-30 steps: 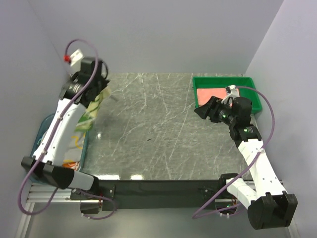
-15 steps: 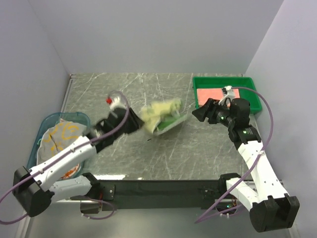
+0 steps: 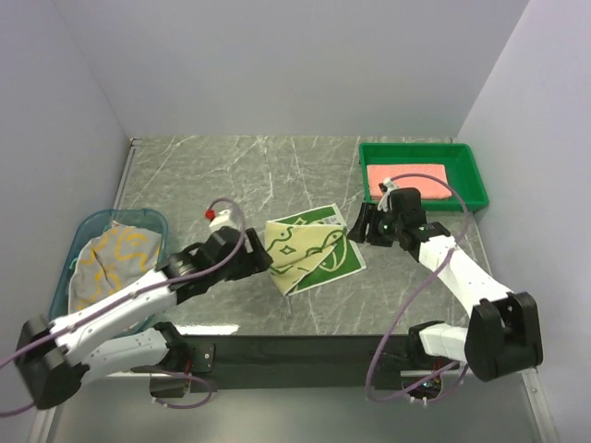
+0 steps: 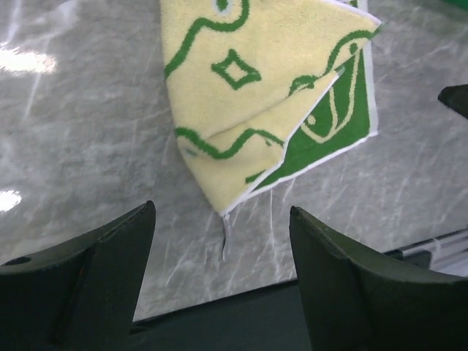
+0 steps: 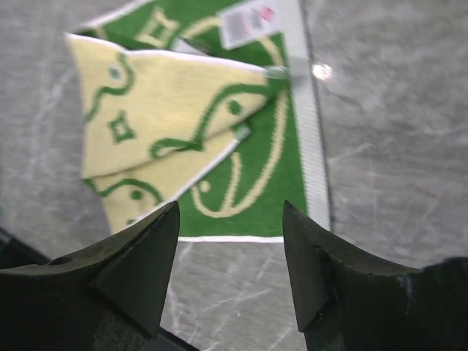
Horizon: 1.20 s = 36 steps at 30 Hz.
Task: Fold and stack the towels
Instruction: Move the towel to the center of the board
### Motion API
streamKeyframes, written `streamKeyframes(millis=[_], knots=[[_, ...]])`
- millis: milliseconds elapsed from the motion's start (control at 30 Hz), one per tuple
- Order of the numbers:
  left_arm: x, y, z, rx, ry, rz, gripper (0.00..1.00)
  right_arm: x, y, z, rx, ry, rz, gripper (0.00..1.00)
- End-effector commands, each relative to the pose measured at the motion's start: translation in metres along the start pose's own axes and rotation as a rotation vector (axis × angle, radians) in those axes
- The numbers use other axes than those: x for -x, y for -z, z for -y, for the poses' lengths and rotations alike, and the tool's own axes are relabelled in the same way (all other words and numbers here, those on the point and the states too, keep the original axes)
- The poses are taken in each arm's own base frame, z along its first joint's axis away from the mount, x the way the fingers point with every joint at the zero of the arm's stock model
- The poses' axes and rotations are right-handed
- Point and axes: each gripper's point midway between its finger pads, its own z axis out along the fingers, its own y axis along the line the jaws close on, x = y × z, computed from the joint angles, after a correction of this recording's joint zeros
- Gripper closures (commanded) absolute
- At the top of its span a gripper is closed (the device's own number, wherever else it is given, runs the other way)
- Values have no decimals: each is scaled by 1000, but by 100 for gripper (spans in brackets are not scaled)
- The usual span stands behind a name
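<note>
A green and pale-yellow towel [image 3: 309,247] lies crumpled on the marble table, one yellow side flopped over the green side. My left gripper [image 3: 262,259] sits just left of it, open, with nothing between the fingers. In the left wrist view the towel's [image 4: 248,95] yellow corner lies just ahead of the open left gripper [image 4: 221,212]. My right gripper [image 3: 359,227] hovers at the towel's right edge, open and empty. The right wrist view has the towel [image 5: 183,124] beyond the right gripper [image 5: 231,208]. A salmon-pink towel [image 3: 407,177] lies flat in the tray. A cream towel [image 3: 115,257] fills the basket.
The green plastic tray [image 3: 466,180] stands at the back right. The blue basket [image 3: 92,231] is at the left edge of the table. The table's black front edge [image 3: 305,349] runs close below the towel. Walls close in on the left, back and right.
My left arm swung from over the basket to the table's middle with the green and yellow towel and let it go there, jaws opening. My right arm moved from the tray toward the towel.
</note>
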Motion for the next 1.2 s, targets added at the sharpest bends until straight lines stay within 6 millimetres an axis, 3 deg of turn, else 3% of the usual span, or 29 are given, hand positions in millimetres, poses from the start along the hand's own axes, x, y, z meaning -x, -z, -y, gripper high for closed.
streamKeyframes(millis=[0,33,100,133,167,200,233,267,300,333,367,600,633,967,1167], knots=[[11,-16,31,-19,-130,-13,21,-2,-13,19,-86,-13,-2,36],[0,-33,31,16,-191,-57,21,-5,-17,22,-100,-23,-15,38],[9,-45,59,7,-229,-37,21,-13,-25,31,-126,-46,-45,41],[-6,-63,59,50,-286,-75,21,-14,-28,32,-132,-50,-46,44],[6,-67,83,36,-300,-38,21,-20,-30,37,-143,-61,-58,45],[4,-75,90,47,-324,-37,22,-24,-33,39,-152,-74,-70,45],[-15,-92,86,103,-379,-79,22,-26,-35,41,-155,-82,-73,46],[-9,-96,107,88,-386,-56,22,-33,-36,44,-160,-91,-87,46],[-11,-103,109,112,-407,-44,22,-36,-38,45,-160,-103,-96,46],[-26,-117,104,155,-447,-69,24,-38,-40,45,-153,-108,-98,48],[-23,-121,116,152,-451,-51,26,-43,-42,46,-153,-114,-109,48],[-43,-161,132,149,-502,-45,40,-62,-54,42,-96,-192,-136,55],[-49,-170,127,165,-512,-51,42,-66,-55,43,-96,-199,-143,56],[-41,-203,135,194,-493,48,45,-80,-61,51,-118,-277,-168,60],[-36,-222,124,271,-492,80,47,-84,-59,55,-129,-293,-172,61]])
